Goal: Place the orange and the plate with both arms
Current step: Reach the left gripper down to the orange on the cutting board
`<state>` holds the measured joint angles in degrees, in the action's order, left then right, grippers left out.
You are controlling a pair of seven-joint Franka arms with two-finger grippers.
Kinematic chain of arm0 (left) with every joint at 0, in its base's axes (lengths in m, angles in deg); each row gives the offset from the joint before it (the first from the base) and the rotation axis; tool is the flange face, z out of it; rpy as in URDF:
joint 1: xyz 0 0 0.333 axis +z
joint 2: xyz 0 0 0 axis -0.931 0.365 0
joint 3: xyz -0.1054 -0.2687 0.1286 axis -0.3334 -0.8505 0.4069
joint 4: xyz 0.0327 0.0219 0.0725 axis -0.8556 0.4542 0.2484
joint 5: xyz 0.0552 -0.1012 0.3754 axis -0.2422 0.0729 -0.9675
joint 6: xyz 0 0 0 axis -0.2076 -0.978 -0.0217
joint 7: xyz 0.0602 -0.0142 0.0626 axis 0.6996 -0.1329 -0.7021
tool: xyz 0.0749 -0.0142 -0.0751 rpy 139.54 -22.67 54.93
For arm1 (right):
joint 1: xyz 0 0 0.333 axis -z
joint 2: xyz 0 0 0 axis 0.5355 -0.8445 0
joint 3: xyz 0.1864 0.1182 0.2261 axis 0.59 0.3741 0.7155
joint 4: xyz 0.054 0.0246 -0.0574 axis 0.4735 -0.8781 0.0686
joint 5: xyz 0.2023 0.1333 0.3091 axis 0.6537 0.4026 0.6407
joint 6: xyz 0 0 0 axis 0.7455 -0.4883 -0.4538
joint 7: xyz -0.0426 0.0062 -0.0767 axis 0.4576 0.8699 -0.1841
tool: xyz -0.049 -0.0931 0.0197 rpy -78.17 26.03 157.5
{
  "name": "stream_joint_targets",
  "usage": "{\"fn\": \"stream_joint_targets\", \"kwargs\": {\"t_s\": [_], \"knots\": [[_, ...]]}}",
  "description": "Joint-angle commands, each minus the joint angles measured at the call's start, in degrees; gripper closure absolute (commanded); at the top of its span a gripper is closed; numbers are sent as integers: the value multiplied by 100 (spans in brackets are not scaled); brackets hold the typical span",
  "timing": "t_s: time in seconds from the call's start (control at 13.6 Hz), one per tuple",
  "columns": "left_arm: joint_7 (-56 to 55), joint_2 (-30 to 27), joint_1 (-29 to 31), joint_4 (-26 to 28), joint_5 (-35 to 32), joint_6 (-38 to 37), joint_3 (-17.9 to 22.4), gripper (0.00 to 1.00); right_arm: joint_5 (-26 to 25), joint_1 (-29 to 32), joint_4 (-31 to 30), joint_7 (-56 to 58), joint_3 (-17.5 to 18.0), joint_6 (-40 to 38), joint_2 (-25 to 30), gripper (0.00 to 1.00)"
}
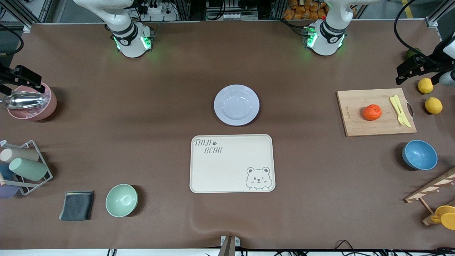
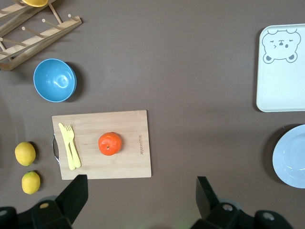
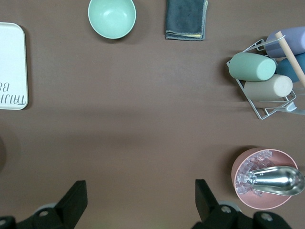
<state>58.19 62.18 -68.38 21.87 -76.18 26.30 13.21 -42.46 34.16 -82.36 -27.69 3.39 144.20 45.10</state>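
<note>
The orange (image 1: 372,112) sits on a wooden cutting board (image 1: 355,117) toward the left arm's end of the table; it also shows in the left wrist view (image 2: 109,143). The pale lavender plate (image 1: 236,105) lies at the table's middle, just farther from the front camera than the cream bear tray (image 1: 232,163); its edge shows in the left wrist view (image 2: 290,157). My left gripper (image 1: 401,74) (image 2: 142,188) is open and empty, high over the table beside the board. My right gripper (image 1: 21,82) (image 3: 140,188) is open and empty, high over the pink bowl (image 1: 46,110).
Yellow fork and knife (image 1: 400,110) lie on the board. Two lemons (image 1: 433,105), a blue bowl (image 1: 419,154) and a wooden rack (image 1: 432,192) are at the left arm's end. A wire rack with cups (image 1: 25,167), a grey cloth (image 1: 77,205) and a mint bowl (image 1: 121,200) are at the right arm's end.
</note>
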Motion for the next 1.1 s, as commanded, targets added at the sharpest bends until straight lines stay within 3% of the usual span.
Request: {"fn": "stream_joint_targets", "kwargs": {"t_s": [0.0,0.22,0.51,0.59,0.81,1.03], "knots": [[80,74,32,-222,153,-174,19,0,31,104,112,14,76,-35,-61,0],[141,258,49,-363,82,-306,37,0,31,104,112,14,76,-26,-61,0],[150,644,575,215,12,-228,72,0,31,104,112,14,76,-26,-87,0],[150,645,777,583,12,121,72,0,31,104,112,14,76,-17,-87,0],[159,198,1006,2391,-76,1806,72,0,144,95,78,14,76,35,-96,0],[159,258,1341,3457,-76,2819,46,0,838,331,-264,23,50,166,-149,0]]}}
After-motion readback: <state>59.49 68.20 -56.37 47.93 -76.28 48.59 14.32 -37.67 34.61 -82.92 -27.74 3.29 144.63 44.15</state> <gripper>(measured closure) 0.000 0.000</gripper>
